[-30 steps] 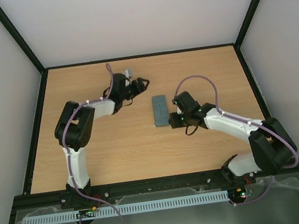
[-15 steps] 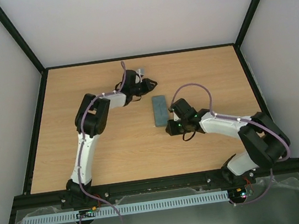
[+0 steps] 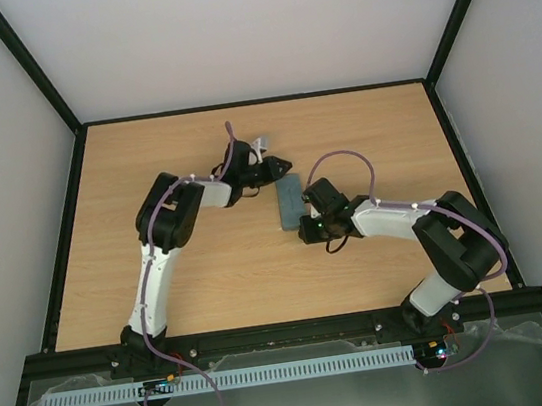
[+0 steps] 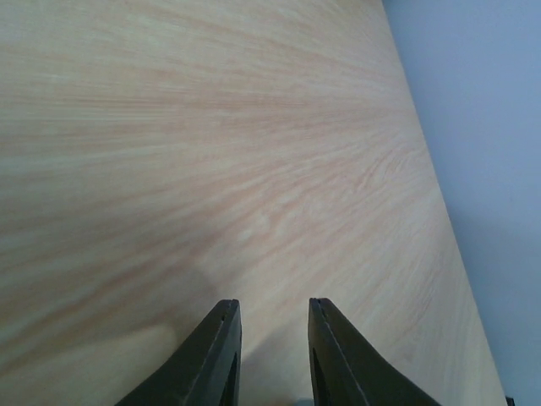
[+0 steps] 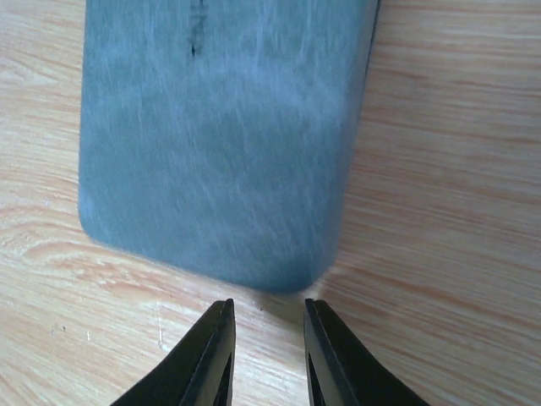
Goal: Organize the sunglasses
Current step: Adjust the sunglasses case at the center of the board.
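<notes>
case [image 5: 220,135] before right and left jaws

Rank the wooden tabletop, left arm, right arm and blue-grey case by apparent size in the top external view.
1. wooden tabletop, by far the largest.
2. left arm and right arm, too alike in extent to rank.
3. blue-grey case, the smallest.

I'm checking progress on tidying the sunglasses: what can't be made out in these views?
Sunglasses: in no view; the case lies shut, so top and right wrist views hide its inside.
Left gripper: too small in the top view to tell whether it touches the case; left wrist view shows only table, wall and a sliver of the case.
Case's far end: cut off by the right wrist view's top edge, surface blurred.
</notes>
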Controlling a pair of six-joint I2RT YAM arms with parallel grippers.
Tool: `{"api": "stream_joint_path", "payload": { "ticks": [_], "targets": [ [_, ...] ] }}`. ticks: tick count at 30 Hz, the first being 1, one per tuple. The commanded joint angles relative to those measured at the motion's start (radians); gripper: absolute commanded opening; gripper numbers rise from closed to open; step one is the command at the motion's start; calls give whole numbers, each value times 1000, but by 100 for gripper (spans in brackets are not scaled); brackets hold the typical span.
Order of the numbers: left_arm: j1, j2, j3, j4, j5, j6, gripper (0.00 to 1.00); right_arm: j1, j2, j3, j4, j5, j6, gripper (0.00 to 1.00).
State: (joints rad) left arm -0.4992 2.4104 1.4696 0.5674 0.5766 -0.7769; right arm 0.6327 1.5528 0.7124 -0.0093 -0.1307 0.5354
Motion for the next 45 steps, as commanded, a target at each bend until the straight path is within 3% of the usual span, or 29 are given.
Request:
{"api": "stream_joint_path", "payload": {
  "ticks": [1,11,20,32,45],
  "targets": [
    [2,-62,-135,78,8,-9,25,-1,17,36,-43,74,-6,25],
    [18,-206,-430,218,-34,-24,24,-42,25,60,-70,137,-21,25],
    [30,-307,-601,285,-50,-41,23,-94,84,170,-91,131,-37,25],
    [56,-366,-700,273,-94,-30,22,-110,215,343,-118,110,-43,25],
    [62,-431,-797,292,-110,-30,22,-110,272,403,-114,72,-46,25]
  ]
}}
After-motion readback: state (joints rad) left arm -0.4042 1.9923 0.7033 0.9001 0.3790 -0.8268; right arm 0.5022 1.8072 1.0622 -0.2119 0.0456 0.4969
